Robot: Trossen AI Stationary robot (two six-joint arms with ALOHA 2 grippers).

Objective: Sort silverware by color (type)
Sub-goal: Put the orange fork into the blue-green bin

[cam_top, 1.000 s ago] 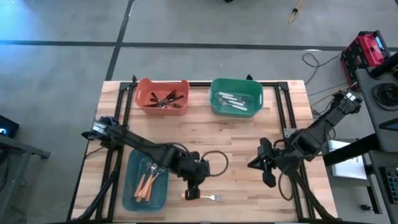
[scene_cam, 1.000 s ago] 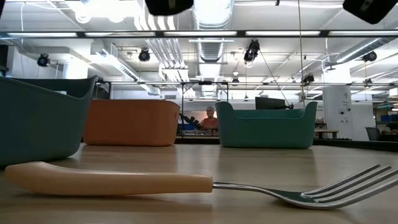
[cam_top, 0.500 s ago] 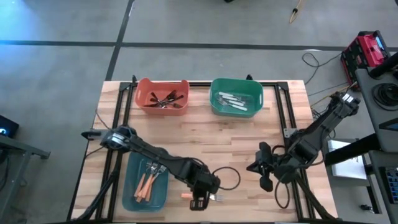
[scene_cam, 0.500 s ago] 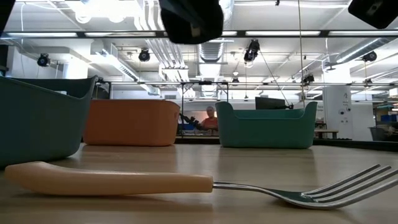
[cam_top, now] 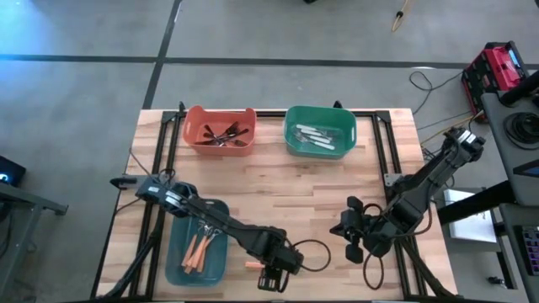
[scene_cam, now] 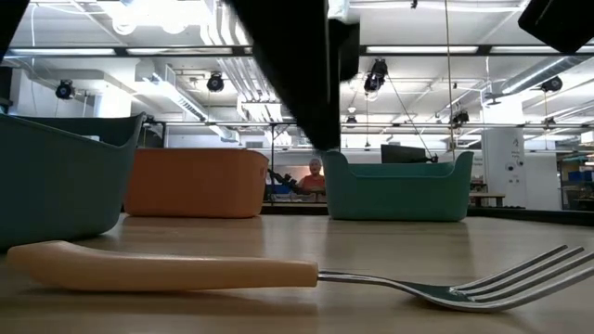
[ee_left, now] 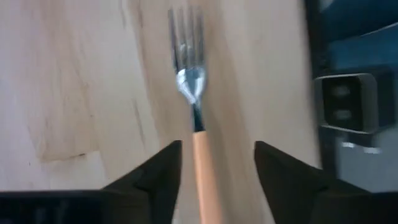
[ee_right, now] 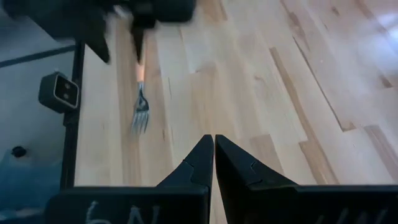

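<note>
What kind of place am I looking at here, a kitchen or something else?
Probably a robotics lab or workshop, not a kitchen. A wooden table stands on a bare concrete floor, the low view shows exposed ceiling ducts and strip lights, and a person sits at a desk far behind.

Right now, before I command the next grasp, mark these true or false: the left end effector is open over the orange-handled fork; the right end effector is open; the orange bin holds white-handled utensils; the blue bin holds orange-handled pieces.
1. The left end effector stands open astride the orange-handled metal fork: true.
2. The right end effector is open: false, its fingers are shut, away from the fork.
3. The orange plastic bin holds white-handled utensils: false, it holds black ones; the white-handled ones lie in the green plastic bin.
4. The blue plastic bin holds orange-handled pieces: true.
</note>
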